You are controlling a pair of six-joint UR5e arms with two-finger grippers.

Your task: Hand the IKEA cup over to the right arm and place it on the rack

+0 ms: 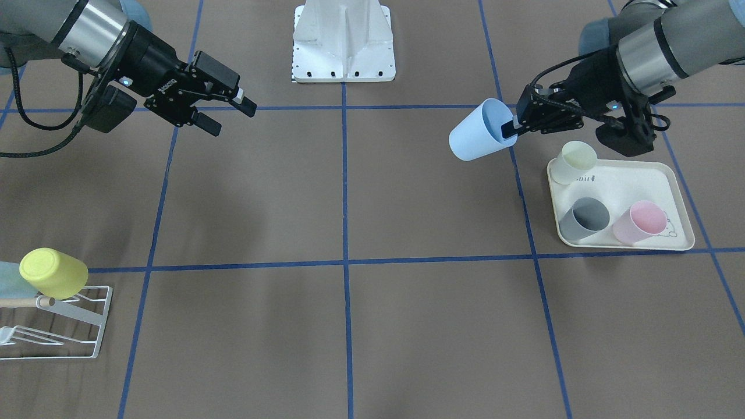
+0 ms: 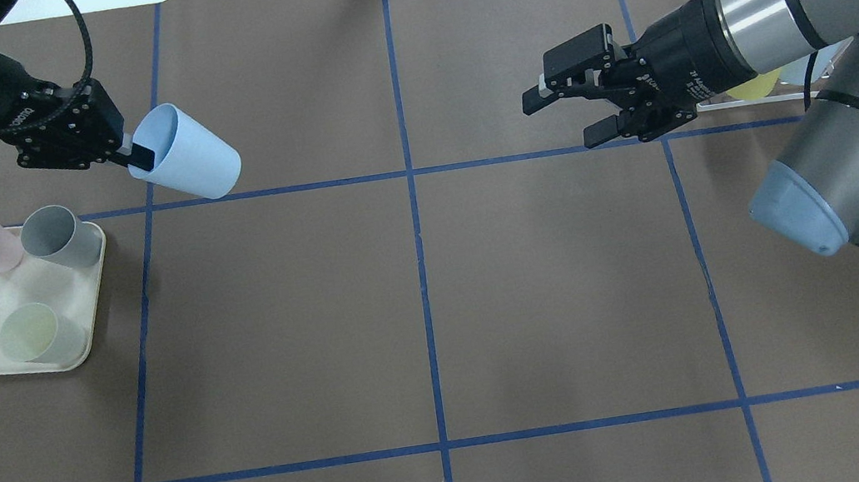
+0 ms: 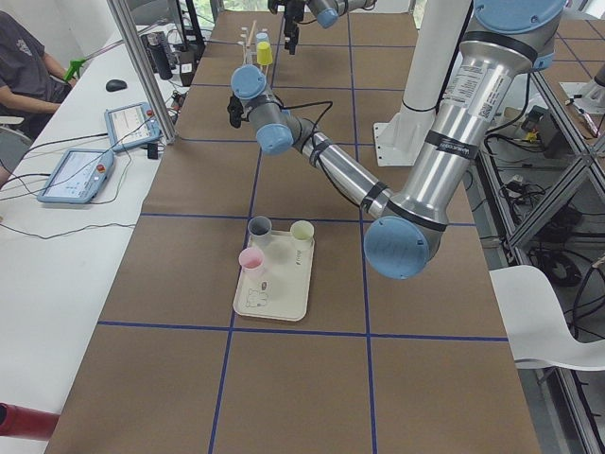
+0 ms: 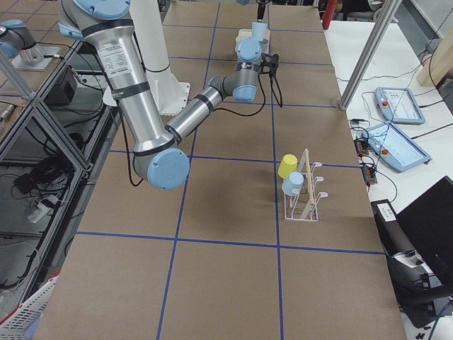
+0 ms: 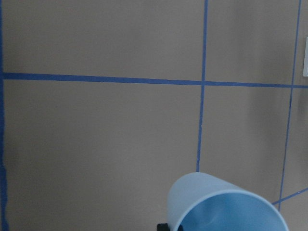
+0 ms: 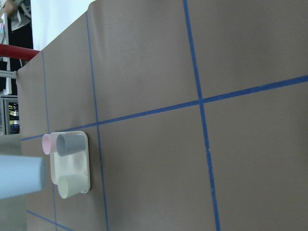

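Note:
My left gripper (image 1: 509,129) is shut on the rim of a light blue IKEA cup (image 1: 480,131), one finger inside it. It holds the cup tilted, mouth toward the gripper, above the table beside the tray; the cup also shows in the overhead view (image 2: 186,153) and the left wrist view (image 5: 226,204). My right gripper (image 1: 233,118) is open and empty, hovering across the table and pointing toward the cup; the overhead view (image 2: 562,120) shows the same. The white wire rack (image 1: 75,326) stands near the table's corner on my right side, carrying a yellow cup (image 1: 52,272) upside down.
A cream tray (image 1: 640,180) under my left arm holds a pale yellow cup (image 1: 575,162), a grey cup (image 1: 585,218) and a pink cup (image 1: 640,222). A second pale blue cup (image 4: 291,185) sits on the rack. The white robot base plate (image 1: 343,43) is at the table's edge.

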